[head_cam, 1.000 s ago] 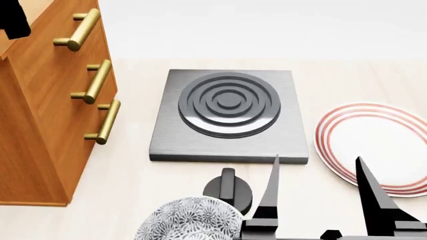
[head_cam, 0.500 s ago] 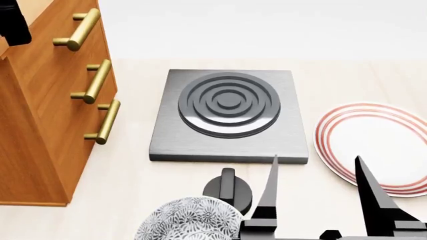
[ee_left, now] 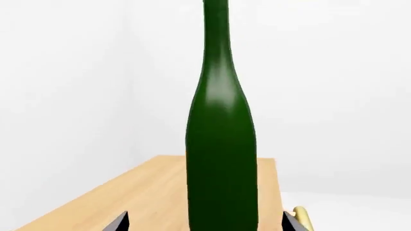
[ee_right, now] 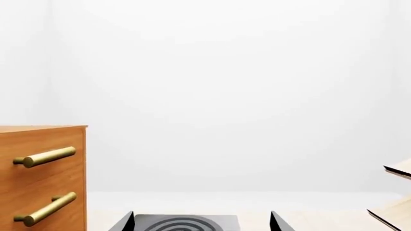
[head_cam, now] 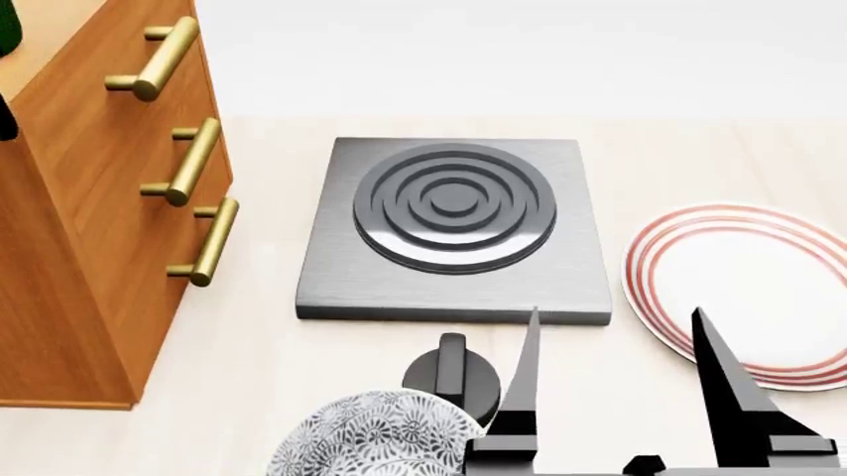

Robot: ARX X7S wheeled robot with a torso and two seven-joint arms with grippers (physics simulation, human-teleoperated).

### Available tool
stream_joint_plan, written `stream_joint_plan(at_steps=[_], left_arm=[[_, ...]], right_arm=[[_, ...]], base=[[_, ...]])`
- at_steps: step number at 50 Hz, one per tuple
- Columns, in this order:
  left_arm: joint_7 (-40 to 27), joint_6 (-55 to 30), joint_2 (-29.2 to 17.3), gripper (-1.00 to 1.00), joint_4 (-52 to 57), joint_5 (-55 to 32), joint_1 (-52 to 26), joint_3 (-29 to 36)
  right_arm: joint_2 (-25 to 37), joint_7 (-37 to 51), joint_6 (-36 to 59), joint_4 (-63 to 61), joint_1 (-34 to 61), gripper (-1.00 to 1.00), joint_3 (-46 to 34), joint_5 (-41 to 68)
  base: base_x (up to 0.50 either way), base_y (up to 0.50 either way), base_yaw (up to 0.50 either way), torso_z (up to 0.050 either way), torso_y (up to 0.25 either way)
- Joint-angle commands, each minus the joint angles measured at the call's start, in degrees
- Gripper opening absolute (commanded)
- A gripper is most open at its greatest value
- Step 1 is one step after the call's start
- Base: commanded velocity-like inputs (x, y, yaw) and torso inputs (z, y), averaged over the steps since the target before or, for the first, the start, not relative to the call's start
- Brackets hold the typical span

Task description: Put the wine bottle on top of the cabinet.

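Note:
The wine bottle, dark green glass, stands upright on the cabinet's light wood top; its cork and label are out of view. My left gripper is open, one fingertip on each side of the bottle's base with a gap on both sides. In the head view only a sliver of the bottle shows at the top left, above the orange-brown cabinet with brass handles. My right gripper is open and empty, high over the table in front of the hob; its wrist view shows the same.
A grey hob with dark rings lies in the middle of the table. A white plate with red rings is at the right. A patterned bowl and a black knob sit at the near edge. Pale wooden slats show in the right wrist view.
The black shape of my left gripper on the cabinet top has drawn back towards the left edge, uncovering a sliver of the green bottle. My right gripper has shifted slightly left.

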Motion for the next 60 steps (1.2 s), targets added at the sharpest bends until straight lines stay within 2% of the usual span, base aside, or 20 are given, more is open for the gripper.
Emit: stream_joint_plan(at_steps=[1, 10, 18, 27, 40, 45, 60], left_arm=[[-4.6, 4.1, -4.2, 1.00, 12.2, 1.9, 11.0, -1.0], [-6.8, 11.4, -3.4, 1.00, 16.2, 8.7, 24.5, 2.8], [-8.2, 7.9, -2.6, 1.00, 20.5, 14.6, 25.0, 9.5], [-8.6, 10.8, -1.0, 1.00, 21.6, 17.6, 29.2, 12.7], [-8.1, 9.7, 0.7, 1.00, 26.0, 19.7, 29.7, 17.0], [-6.7, 9.7, 2.9, 1.00, 25.1, 21.8, 29.2, 20.4], [-5.9, 8.8, 3.6, 1.00, 26.4, 22.0, 28.7, 22.0]], right_arm=[[0.0, 0.2, 0.3, -0.2, 0.3, 1.00, -0.5, 0.0], [-0.1, 0.0, 0.3, 0.0, 0.7, 1.00, -1.6, -0.5], [0.1, 0.2, 1.0, -0.7, 0.9, 1.00, -2.3, -0.7], [0.0, 0.3, 1.2, -0.8, 1.5, 1.00, -2.7, -0.5], [0.1, 0.3, 1.4, -1.0, 1.8, 1.00, -3.2, -0.5], [0.2, 0.6, 1.9, -1.7, 2.1, 1.00, -3.4, -0.4], [0.4, 0.7, 1.8, -2.0, 2.3, 1.00, -3.4, -0.1]], base=[[0.00, 0.00, 0.00, 0.000, 0.000], [0.00, 0.00, 0.00, 0.000, 0.000], [0.00, 0.00, 0.00, 0.000, 0.000], [0.00, 0.00, 0.00, 0.000, 0.000], [0.00, 0.00, 0.00, 0.000, 0.000], [0.00, 0.00, 0.00, 0.000, 0.000], [0.00, 0.00, 0.00, 0.000, 0.000]])
